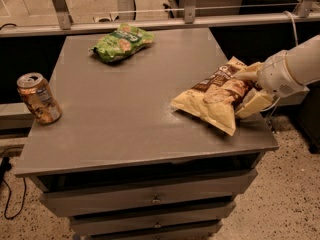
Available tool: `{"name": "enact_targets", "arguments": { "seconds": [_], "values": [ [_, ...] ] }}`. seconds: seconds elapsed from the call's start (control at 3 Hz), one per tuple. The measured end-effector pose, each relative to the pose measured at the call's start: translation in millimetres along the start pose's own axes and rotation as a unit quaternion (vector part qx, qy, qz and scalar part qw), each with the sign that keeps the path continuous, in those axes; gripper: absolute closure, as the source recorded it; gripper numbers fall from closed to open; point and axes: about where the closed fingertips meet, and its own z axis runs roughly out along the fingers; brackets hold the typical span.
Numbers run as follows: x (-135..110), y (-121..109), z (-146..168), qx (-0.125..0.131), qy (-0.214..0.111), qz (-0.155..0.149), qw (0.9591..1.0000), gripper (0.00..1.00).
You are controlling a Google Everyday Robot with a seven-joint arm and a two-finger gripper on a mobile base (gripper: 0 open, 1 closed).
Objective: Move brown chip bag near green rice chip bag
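The brown chip bag (210,98) lies on the right side of the grey table top (125,119), near its right edge, dark front up and pale ends showing. The green rice chip bag (122,42) lies at the table's far middle-left, well apart from the brown bag. My gripper (241,95) reaches in from the right on a white arm. It is open, with one pale finger (246,74) over the bag's far right end and the other finger (253,104) at its near right side. The bag still rests on the table.
A dented brown soda can (39,98) stands at the table's left edge. The table has drawers (155,199) below. A metal rail (150,23) runs behind the table's far edge. A speckled floor lies at the right.
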Motion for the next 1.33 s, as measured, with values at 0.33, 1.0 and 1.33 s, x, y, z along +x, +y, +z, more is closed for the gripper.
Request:
{"name": "enact_targets", "arguments": {
  "seconds": [0.33, 1.0, 1.33],
  "values": [
    [-8.6, -14.3, -20.7, 0.028, 0.013, 0.003, 0.9995, 0.64],
    [-11.4, -14.7, -20.9, 0.029, 0.014, 0.002, 0.9995, 1.0],
    [-12.3, -12.2, -20.0, 0.025, 0.011, 0.004, 0.9996, 1.0]
  ]
}}
